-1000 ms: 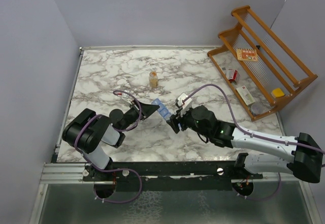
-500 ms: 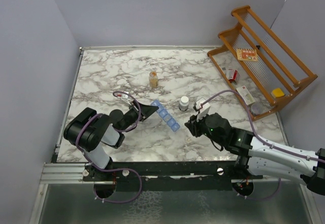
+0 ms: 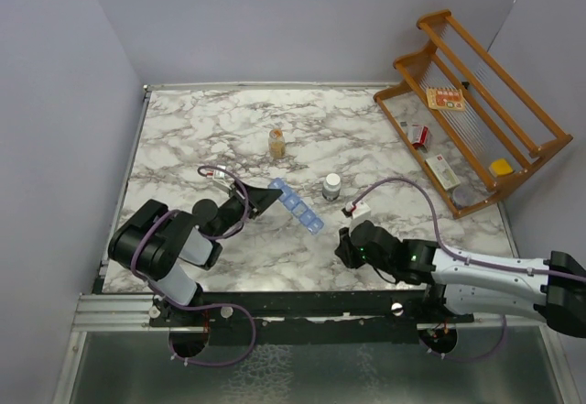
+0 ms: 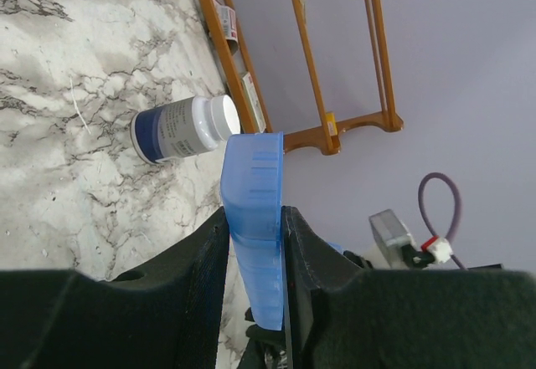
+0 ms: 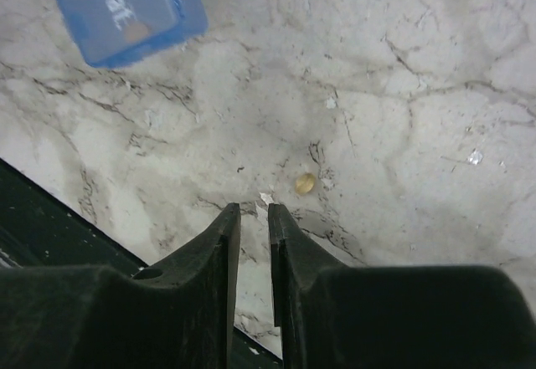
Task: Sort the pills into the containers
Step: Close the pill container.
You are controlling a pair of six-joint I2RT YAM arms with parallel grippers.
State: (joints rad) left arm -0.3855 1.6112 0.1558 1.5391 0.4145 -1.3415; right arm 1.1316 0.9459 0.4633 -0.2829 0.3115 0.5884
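Containers (image 4: 251, 168) | clamped in left tool (image 4: 255, 228) | pill (image 5: 305, 183) just beside right tool (image 5: 254, 212)

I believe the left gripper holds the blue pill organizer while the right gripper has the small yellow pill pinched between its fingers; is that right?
Not quite. The left gripper does hold the blue pill organizer, but the right gripper has not pinched the small yellow pill. The pill lies on the marble table just beside the gripper's fingertips, untouched, as the right wrist view shows.
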